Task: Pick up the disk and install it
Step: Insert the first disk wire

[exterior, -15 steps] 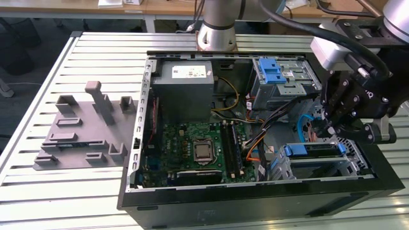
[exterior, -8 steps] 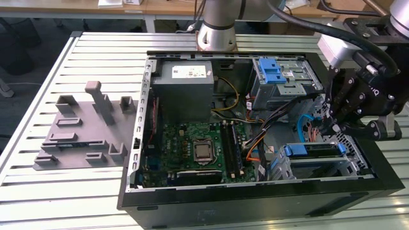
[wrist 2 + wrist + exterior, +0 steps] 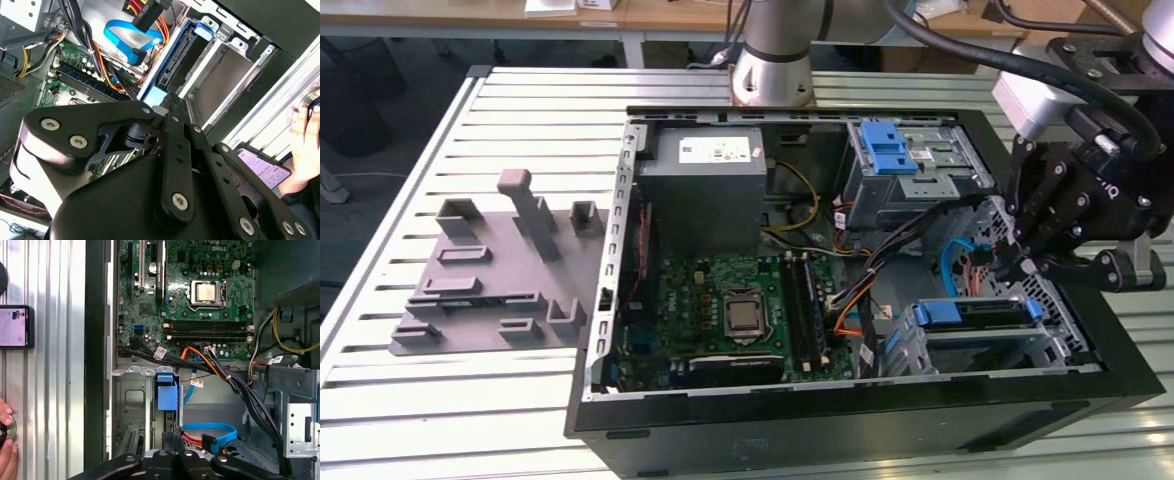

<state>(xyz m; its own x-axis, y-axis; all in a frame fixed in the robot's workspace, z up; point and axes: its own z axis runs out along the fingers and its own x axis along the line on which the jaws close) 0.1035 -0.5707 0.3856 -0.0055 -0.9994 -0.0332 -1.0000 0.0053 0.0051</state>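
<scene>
Exterior view, its left to its right. A slatted table (image 3: 440, 400) carries everything. At the left stands a grey holder (image 3: 487, 280) with upright posts, well apart from the computer case (image 3: 854, 405); probably a staging spot for parts.

In the middle, the case lies on its side with the panel off, so the insides face up and the arm can reach in from above. Inside are a grey box (image 3: 704, 175) with a white sticker against the far wall, then a green circuit board (image 3: 734, 310) nearer the camera. Cables (image 3: 894, 255) run on towards the drive bays.

At the right, the disk (image 3: 974, 314) sits in a metal bay (image 3: 987, 350) at the case's near corner. Its blue frame faces up and it is slid between the bay walls. It looks seated or close to it, but I can't confirm it is latched.

The claw (image 3: 1017, 265) hangs just above and beside that bay, tipped down towards it over the orange and blue cables. It has hold of nothing I can make out. It is shut.

In the first wrist view a phone (image 3: 14, 327) lies on the table beside the case. A person's hand (image 3: 6, 440) is near it, apart from the arm.
</scene>
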